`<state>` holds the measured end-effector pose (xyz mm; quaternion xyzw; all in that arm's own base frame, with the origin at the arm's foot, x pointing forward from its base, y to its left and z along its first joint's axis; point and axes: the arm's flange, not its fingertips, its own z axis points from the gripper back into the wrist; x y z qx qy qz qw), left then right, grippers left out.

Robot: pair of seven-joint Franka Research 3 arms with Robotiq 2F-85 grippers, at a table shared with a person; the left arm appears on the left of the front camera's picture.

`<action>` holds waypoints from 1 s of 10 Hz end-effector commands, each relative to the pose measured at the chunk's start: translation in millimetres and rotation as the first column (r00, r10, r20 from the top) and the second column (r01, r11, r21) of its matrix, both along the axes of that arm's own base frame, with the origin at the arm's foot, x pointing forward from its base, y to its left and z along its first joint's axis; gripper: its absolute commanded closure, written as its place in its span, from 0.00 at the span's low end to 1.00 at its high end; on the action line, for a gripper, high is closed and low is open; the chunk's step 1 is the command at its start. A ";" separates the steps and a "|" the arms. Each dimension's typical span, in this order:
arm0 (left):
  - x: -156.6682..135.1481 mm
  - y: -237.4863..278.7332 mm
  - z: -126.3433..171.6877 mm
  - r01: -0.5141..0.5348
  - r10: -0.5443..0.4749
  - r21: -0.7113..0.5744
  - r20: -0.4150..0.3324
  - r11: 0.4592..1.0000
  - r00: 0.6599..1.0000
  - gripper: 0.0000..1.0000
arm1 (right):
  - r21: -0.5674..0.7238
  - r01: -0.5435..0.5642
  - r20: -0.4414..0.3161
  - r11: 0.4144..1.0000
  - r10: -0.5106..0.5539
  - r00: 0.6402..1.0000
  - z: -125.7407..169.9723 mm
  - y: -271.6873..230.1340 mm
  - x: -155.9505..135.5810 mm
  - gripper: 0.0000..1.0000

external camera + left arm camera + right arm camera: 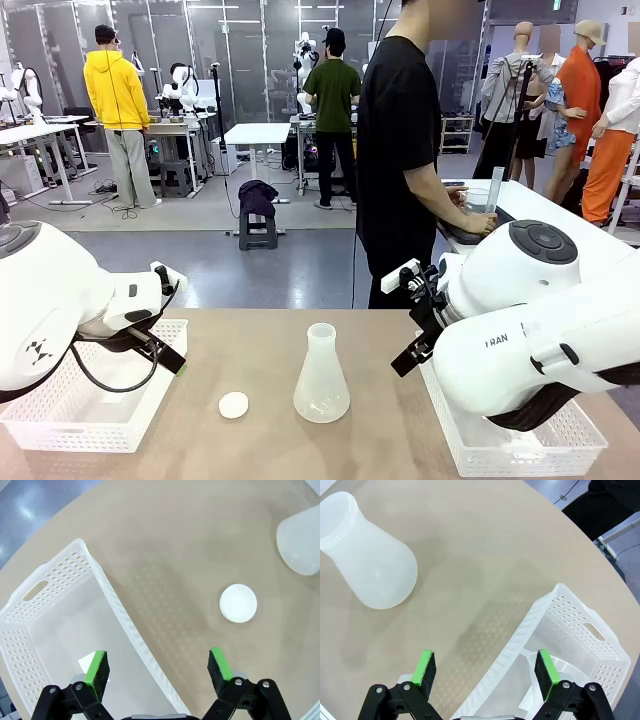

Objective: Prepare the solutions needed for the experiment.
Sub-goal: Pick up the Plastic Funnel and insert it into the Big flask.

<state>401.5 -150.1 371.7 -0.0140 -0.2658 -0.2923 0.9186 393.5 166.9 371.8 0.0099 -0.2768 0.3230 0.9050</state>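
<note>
Open table (250, 340) is being flanked by the left basket (60, 420) and right basket (560, 450). Left gripper (158, 663) and right gripper (485, 666) are being held apart, empty. The flask (321, 380) is standing at two o'clock from the left gripper and at ten from the right.

Frosted conical flask (321, 385) stands upright (contents unclear) on the table (250, 340).

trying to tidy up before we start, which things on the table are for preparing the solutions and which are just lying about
For the job: frosted conical flask, upright at mid-table; possibly the small white disc beside it.
Lying about: left white basket; right white basket.
</note>
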 end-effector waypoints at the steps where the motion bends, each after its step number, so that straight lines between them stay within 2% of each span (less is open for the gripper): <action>1: 0.1 0.1 0.0 0.000 0.000 0.000 0.000 1.000 1.000 0.00 | 0.002 0.002 -0.001 1.000 -0.002 1.000 0.0 -0.1 0.1 0.00; 10: 0.0 0.0 0.0 0.000 0.000 0.000 0.000 1.000 1.000 0.00 | 0.002 0.002 -0.001 1.000 -0.002 1.000 0.0 -0.1 0.1 0.00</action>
